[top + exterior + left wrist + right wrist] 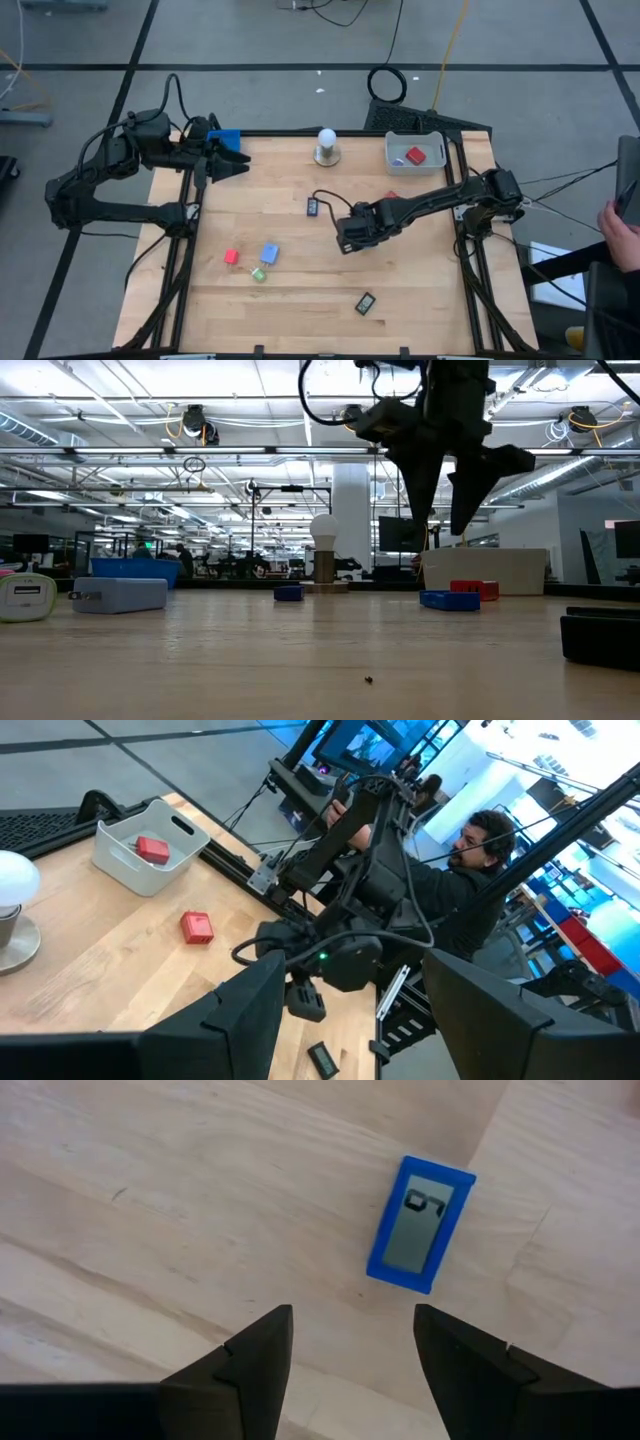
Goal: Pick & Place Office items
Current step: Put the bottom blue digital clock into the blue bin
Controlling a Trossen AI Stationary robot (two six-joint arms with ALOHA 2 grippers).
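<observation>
You see a wooden table [420, 290] with things on it. The right gripper [352, 1342] hangs above it, jaws parted, empty. The left gripper [350, 1000] waits released near the blue tray [226, 138].

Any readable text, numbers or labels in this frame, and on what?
"07": as it reads in the right wrist view, on the grey screen of the blue rectangular piece lying on the table; it may be seen upside down.
White device at the low view's edge: markings too blurred to read.
Nothing else legible.

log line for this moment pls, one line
right gripper: jaws open, empty, above blue timer | left gripper: open, waiting by blue tray | grey tray: red block
</observation>
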